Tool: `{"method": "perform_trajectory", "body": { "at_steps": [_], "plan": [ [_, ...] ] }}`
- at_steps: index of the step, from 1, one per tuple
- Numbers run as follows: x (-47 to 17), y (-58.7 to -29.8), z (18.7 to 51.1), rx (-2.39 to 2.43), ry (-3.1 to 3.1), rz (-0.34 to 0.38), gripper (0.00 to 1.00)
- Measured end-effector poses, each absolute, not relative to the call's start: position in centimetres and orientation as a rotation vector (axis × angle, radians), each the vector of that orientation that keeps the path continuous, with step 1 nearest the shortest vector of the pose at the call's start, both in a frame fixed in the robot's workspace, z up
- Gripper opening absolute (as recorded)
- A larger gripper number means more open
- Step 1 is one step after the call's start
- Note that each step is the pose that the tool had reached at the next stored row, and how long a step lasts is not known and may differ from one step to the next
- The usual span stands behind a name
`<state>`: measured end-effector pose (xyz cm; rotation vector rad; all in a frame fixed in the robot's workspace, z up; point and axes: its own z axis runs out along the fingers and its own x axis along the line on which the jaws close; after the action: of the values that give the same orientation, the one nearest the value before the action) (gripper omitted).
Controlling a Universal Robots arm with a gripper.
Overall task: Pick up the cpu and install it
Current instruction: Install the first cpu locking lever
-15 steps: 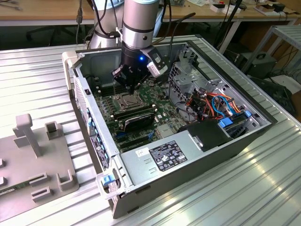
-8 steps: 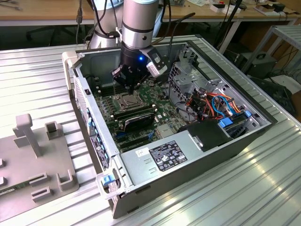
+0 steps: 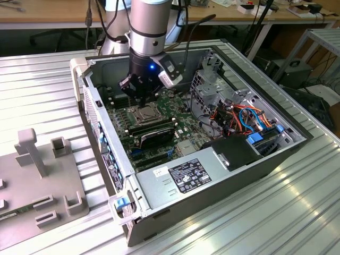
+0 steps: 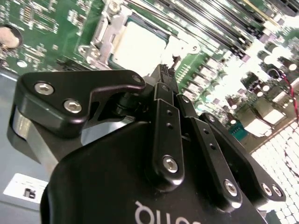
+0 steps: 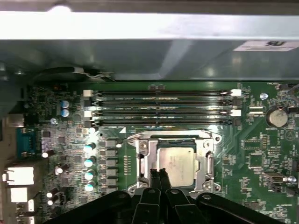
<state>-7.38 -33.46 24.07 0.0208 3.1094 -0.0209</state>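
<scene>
Close under the wrist, black claw (image 5: 157, 173) pinched shut on nothing, tips hanging just above the near rim of the socket frame (image 5: 142, 154). Directly beyond those tips, the cpu (image 5: 176, 163), flat and level inside that frame, silver top showing in both wrist views. Judged from this: picking and placing done, chip seated; locking of the frame not clear enough to call. Past the socket, four long memory slots (image 5: 159, 107) across the green motherboard (image 5: 65, 140), then the grey wall of the open computer case (image 3: 101, 125), power supply (image 3: 186, 178) at its near end in the exterior view. Underneath, a ribbed metal bench (image 3: 276, 212), with a grey plastic fixture (image 3: 32, 175) at the exterior view's left. Farthest off, a wooden bench (image 3: 53, 13) strewn with cables.
</scene>
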Motion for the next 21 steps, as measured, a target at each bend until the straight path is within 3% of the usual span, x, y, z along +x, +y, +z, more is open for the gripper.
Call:
{"method": "perform_trajectory", "body": {
  "at_steps": [21],
  "plan": [
    [-11.2, -33.5, 24.9, 0.021, 3.109, -0.021, 0.11]
  ]
}}
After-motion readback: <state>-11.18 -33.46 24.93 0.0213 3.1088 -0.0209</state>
